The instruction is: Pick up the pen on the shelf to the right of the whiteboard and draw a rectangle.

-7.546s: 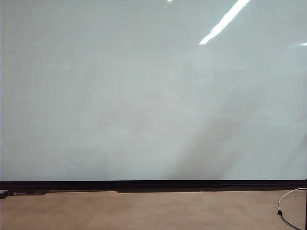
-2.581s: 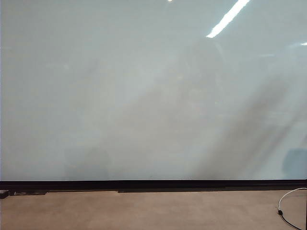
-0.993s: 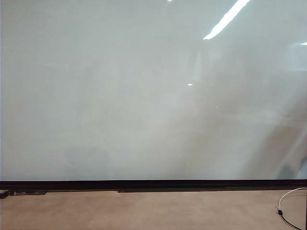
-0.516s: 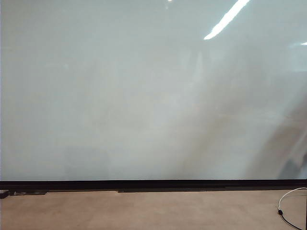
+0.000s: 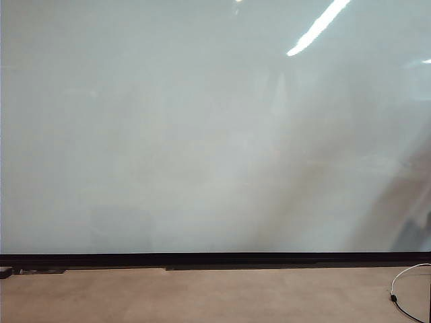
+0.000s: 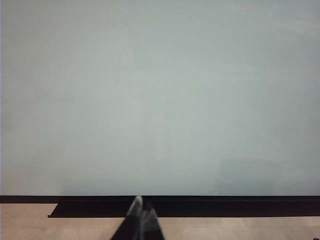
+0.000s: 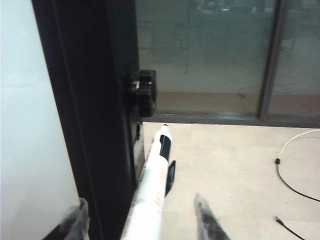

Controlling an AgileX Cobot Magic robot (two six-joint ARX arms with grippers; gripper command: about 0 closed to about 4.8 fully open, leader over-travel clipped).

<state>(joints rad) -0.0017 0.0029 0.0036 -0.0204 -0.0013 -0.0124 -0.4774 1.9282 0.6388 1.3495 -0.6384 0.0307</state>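
In the right wrist view the right gripper (image 7: 142, 220) has its jaws spread wide, one finger (image 7: 77, 220) low beside the black frame (image 7: 85, 115) and the other out over the pale floor (image 7: 225, 165). The pen (image 7: 152, 192) stands between them, tilted, black tip uppermost, with faint reddish print along its white barrel. Neither finger visibly touches the barrel, so the pen is not grasped. A small black clip-like piece (image 7: 170, 176) sits against the pen's side; whether it carries the pen cannot be told. The frame runs just beside the pen, a round black knob (image 7: 142, 92) juts from it above the pen's tip, and the whiteboard (image 7: 30, 115) lies on its far side. A thin cable (image 7: 290, 165) curls across the floor, and glass panels stand behind.

In the left wrist view the left gripper (image 6: 141, 220) shows only its fingertips, pressed together with no gap and nothing between them, pointing at the whiteboard's black bottom edge (image 6: 160, 199).

The exterior view shows the glossy whiteboard (image 5: 202, 134) filling the frame, unmarked, with a ceiling-light reflection (image 5: 316, 27) near its top and the floor (image 5: 202, 296) below. Neither gripper appears in that view.
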